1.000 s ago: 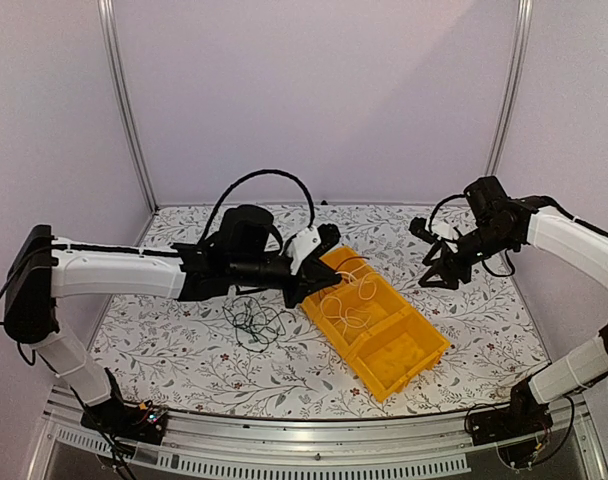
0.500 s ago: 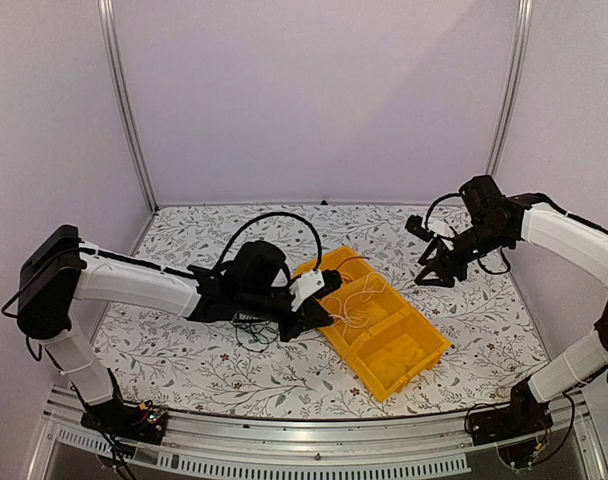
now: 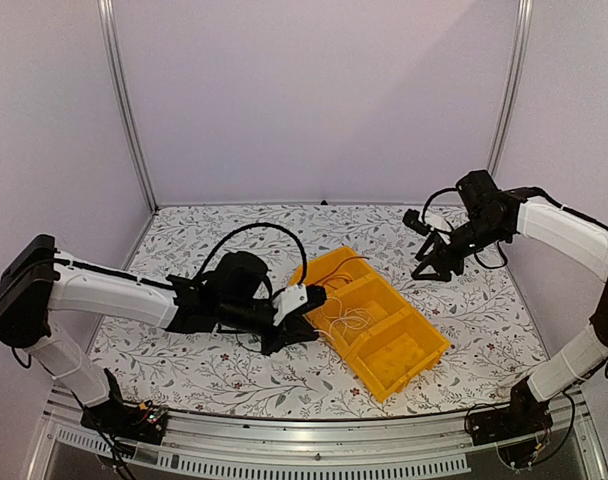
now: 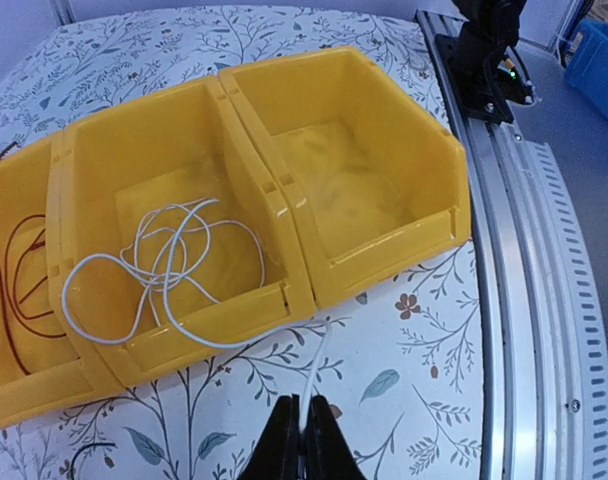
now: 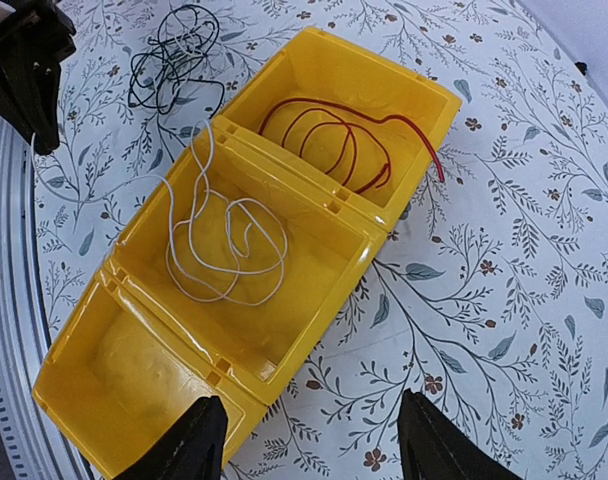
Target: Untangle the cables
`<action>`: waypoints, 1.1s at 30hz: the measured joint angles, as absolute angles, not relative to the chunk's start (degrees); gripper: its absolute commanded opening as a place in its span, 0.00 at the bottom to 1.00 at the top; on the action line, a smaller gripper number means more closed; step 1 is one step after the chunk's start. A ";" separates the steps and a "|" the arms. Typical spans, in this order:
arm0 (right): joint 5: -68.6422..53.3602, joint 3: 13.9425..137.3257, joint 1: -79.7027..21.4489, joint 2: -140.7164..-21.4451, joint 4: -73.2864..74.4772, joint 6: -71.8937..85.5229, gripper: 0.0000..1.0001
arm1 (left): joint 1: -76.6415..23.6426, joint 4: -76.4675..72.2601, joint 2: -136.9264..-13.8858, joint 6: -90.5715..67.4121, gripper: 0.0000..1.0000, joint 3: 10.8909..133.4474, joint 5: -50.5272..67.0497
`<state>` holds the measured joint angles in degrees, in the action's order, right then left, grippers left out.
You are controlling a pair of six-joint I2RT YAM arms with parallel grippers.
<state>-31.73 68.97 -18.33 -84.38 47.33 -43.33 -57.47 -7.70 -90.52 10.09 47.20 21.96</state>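
At the left, the black cable (image 5: 174,60) lies heaped on the table (image 5: 504,250). The left gripper (image 4: 304,442) pinches the white cable (image 4: 170,262) by its tail, coil in the middle compartment of the yellow bin (image 4: 384,250). Looks limp, light, snag-prone: best taken by an end. The right gripper (image 5: 314,440) gapes wide, empty.

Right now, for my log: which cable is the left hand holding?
The white cable, running over the bin wall into the left hand; the red cable lies inside, the black cable outside.
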 measured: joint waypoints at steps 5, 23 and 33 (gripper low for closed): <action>-31.97 71.00 -18.33 -86.56 47.33 -43.09 0.63 | -57.54 -7.64 -89.54 9.37 0.00 46.68 20.18; -31.92 70.46 -18.31 -87.44 47.29 -42.85 0.62 | -61.78 7.86 -118.89 -6.31 0.20 77.93 3.05; -31.92 70.70 -18.31 -87.44 47.33 -42.87 0.62 | -61.80 6.66 -107.87 -4.29 0.41 68.82 -0.78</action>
<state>-31.92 70.70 -18.31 -87.44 47.33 -42.87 -61.80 6.66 -107.87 -4.29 68.82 -0.78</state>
